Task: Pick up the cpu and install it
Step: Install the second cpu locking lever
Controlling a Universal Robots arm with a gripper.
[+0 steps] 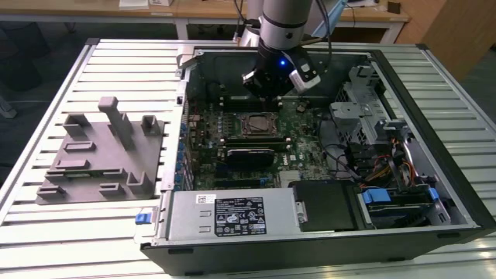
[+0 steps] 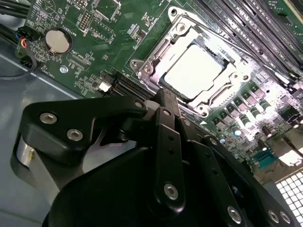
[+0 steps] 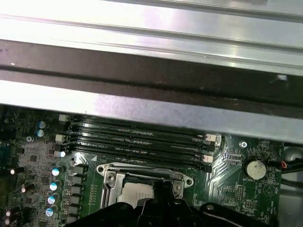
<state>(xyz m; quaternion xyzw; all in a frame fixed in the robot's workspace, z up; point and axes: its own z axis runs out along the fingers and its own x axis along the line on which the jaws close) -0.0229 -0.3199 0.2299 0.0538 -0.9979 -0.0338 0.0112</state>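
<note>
The cpu (image 2: 194,71) lies flat in the dark motherboard socket (image 2: 142,66), its shiny silver top ringed by the metal frame. It shows too in the exterior view as the cpu (image 1: 258,123) and in the first wrist view as the cpu (image 3: 134,193). My gripper (image 1: 269,100) hangs inside the open computer case, just above and behind the socket. In the second wrist view the black fingers (image 2: 163,142) meet at one tip, the gripper (image 2: 166,97) shut with nothing in it, a short way off the socket frame.
A grey moulded tray (image 1: 101,154) sits on the slatted table at the exterior view's left. Memory slots (image 3: 137,137) run beside the socket. A coin battery (image 2: 57,40), the power supply (image 1: 232,215), drive cage (image 1: 372,116) and case walls hem the board in.
</note>
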